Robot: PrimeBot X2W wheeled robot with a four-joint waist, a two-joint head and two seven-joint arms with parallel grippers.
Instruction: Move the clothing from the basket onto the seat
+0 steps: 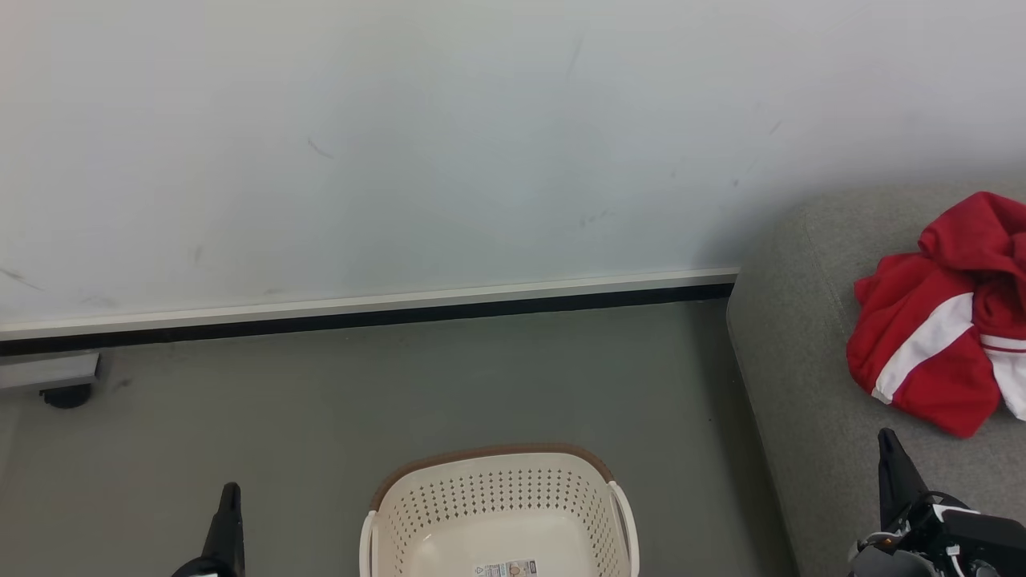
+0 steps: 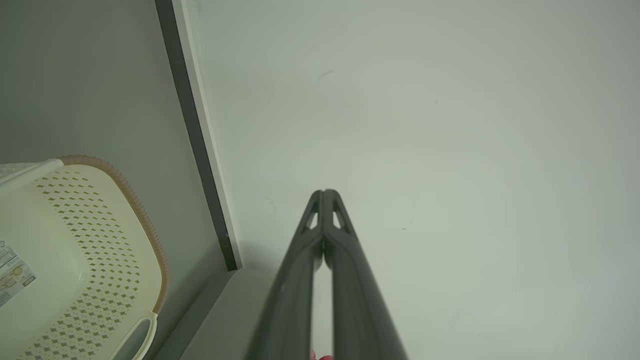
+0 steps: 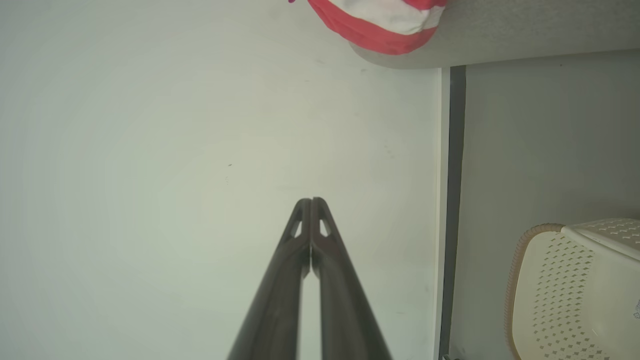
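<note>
The cream-white basket (image 1: 501, 513) with a brown rim stands on the grey floor at the bottom centre of the head view, with only a barcode sticker on its bottom. Red clothing (image 1: 946, 320) with white stripes lies bunched on the grey seat (image 1: 793, 361) at the right. My left gripper (image 1: 231, 490) is shut and holds nothing, low at the left of the basket. At the lower right, my right gripper (image 1: 886, 439) is shut too, over the seat's front part, below the clothing. In the wrist views the left gripper (image 2: 324, 192) and the right gripper (image 3: 311, 200) have their tips together, pointing at the wall.
A pale wall (image 1: 401, 144) with a white and black baseboard (image 1: 361, 312) runs behind the floor. A grey piece of furniture on a black caster (image 1: 66, 394) stands at the far left. The basket (image 2: 75, 260) and the basket (image 3: 575, 290) also appear in both wrist views.
</note>
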